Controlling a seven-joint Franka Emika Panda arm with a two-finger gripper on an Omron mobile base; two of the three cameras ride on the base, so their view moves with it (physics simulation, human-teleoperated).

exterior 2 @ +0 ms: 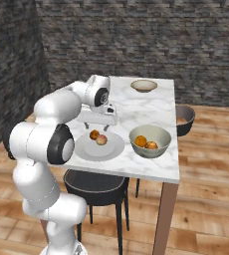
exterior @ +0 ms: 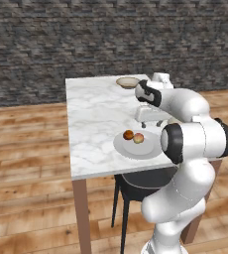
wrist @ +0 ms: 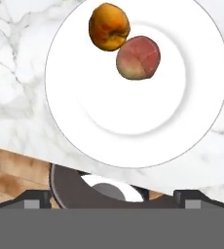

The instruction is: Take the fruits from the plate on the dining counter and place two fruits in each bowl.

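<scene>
while the white arm reaches forward over the dining counter, its gripper hangs above the far side of the plate, pointing down. in the hand view the two dark finger tips sit wide apart at the bottom edge with nothing between them, so the hand is spread open and holds nothing.

the pale plate lies near the counter's front edge, on the arm's side. two fruits rest on it, just beside each other: an orange one with a brownish patch and a reddish peach-coloured one. both sit toward one side of the plate, the rest of its surface bare.

to the right of the plate, in the right base view, stands a near bowl with two orange fruits inside. a second bowl sits at the far end of the counter. a dark round stool stands under the counter's front edge.
</scene>
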